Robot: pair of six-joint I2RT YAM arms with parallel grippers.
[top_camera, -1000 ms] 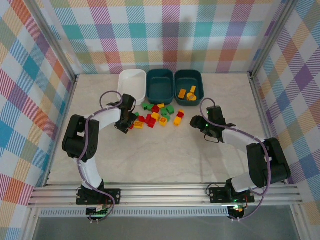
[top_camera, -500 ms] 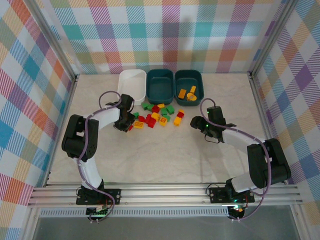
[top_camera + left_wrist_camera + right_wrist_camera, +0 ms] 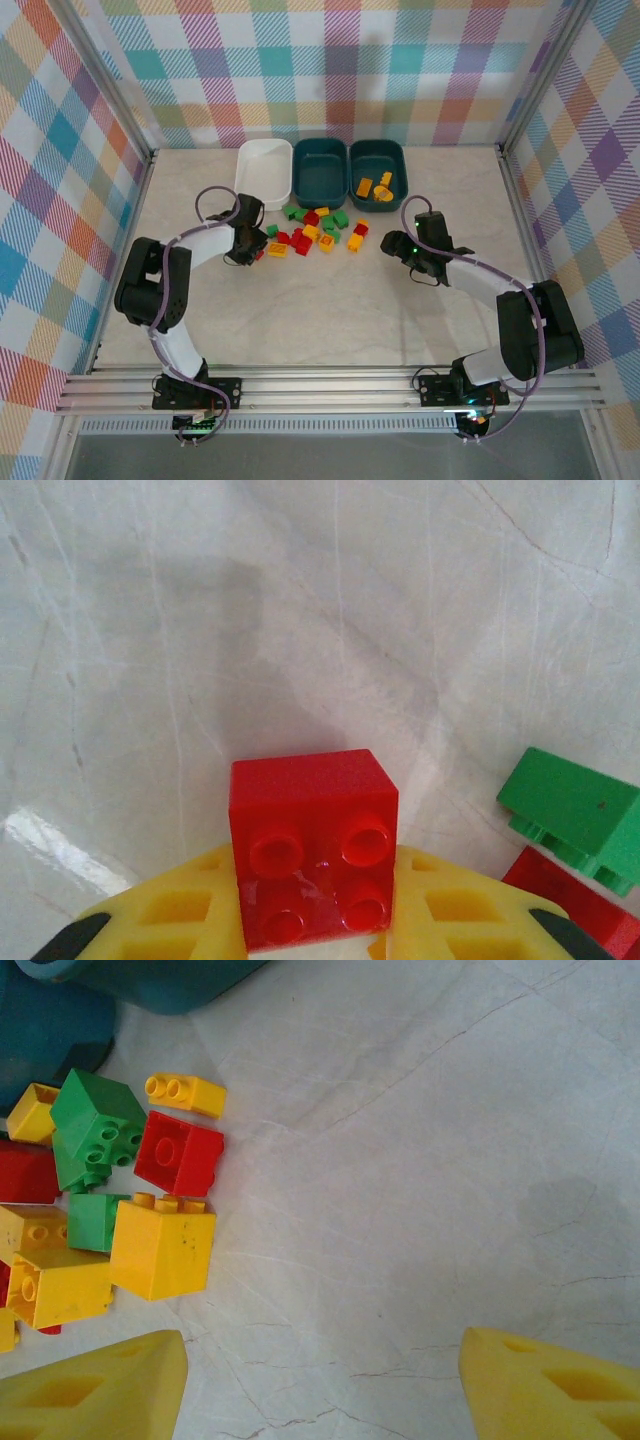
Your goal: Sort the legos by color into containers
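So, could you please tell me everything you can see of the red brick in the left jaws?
The red brick is a glossy plastic two-by-two block, its four round studs facing the wrist camera. The yellow jaws of the left gripper press both its sides. Whether it rests on the table is unclear.

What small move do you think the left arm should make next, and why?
Probably lift the left pincer straight up a little. It is shut on a red brick that looks low over the table, with a green brick close beside. Yellow bricks lie in the right teal tub; the nearby white tub and the middle teal tub look empty, so either could be the goal.
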